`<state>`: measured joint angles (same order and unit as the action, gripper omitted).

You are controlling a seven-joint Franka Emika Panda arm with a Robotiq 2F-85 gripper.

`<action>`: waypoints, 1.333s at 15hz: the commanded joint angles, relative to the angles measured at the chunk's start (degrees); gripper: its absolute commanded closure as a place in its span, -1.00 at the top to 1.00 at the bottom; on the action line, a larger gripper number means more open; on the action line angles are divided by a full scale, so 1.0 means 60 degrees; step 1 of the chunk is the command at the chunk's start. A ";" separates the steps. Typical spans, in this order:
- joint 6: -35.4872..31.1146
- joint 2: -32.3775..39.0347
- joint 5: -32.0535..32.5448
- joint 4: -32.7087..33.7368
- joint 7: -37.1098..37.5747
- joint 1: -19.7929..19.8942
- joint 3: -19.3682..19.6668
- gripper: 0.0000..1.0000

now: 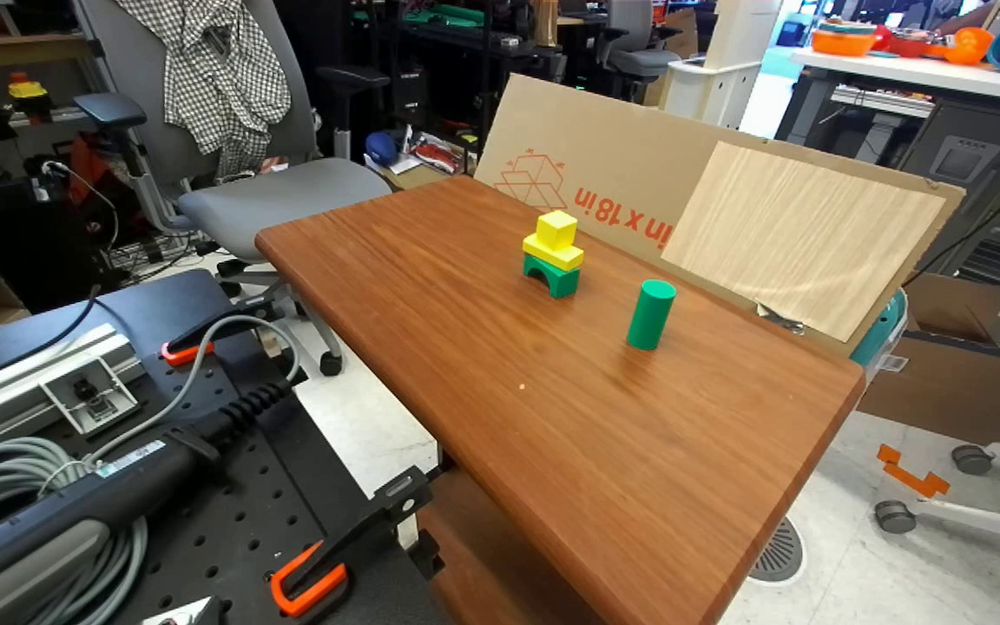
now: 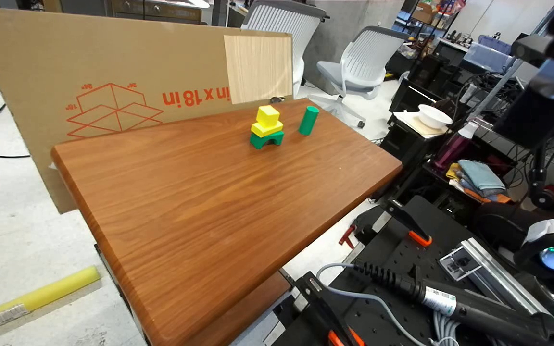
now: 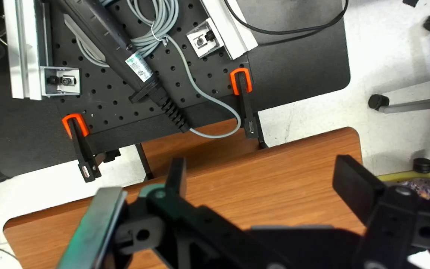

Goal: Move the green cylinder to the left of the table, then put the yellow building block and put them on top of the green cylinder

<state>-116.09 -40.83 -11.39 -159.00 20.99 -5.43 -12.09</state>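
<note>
The green cylinder (image 1: 651,314) (image 2: 308,120) stands upright on the brown wooden table (image 1: 483,373) (image 2: 200,206), apart from a small stack, in both exterior views. The yellow building block (image 1: 557,229) (image 2: 268,115) is the top of that stack. It sits on a wider, flatter yellow block (image 1: 552,253) (image 2: 267,129), which rests on a green arch block (image 1: 563,280) (image 2: 259,141). My gripper (image 3: 260,164) is open in the wrist view, with nothing between its fingers. Bare table top (image 3: 282,186) shows behind them. The cylinder and stack cannot be made out in the wrist view.
A cardboard sheet (image 1: 604,139) (image 2: 161,62) with a pale wood-grain panel (image 1: 795,234) (image 2: 259,67) stands along the table's far edge. A black pegboard bench (image 1: 240,521) (image 3: 200,82) with clamps, a thick cable and metal rails lies along the near side. A grey chair (image 1: 292,195) stands at one end.
</note>
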 commanded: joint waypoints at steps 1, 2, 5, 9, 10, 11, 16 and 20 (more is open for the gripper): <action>0.0019 0.0000 0.0016 0.0012 0.0007 -0.0011 0.0018 1.00; 0.0019 0.0000 0.0016 0.0012 0.0007 -0.0011 0.0018 1.00; 0.0020 0.0000 0.0016 0.0012 0.0007 -0.0011 0.0018 1.00; 0.0019 0.0000 0.0016 0.0012 0.0007 -0.0011 0.0018 1.00; -0.0228 0.0026 -0.0204 0.0013 0.0074 -0.0030 0.0078 1.00; -0.0482 0.0073 -0.0341 0.0014 0.0101 -0.0033 0.0122 1.00; -0.1899 0.1102 -0.0508 0.0407 0.0204 0.0155 0.0187 1.00; -0.3394 0.2686 -0.0307 0.1006 0.0149 0.0403 0.0331 1.00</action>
<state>-130.93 -33.35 -13.04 -157.22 22.10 -4.25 -10.94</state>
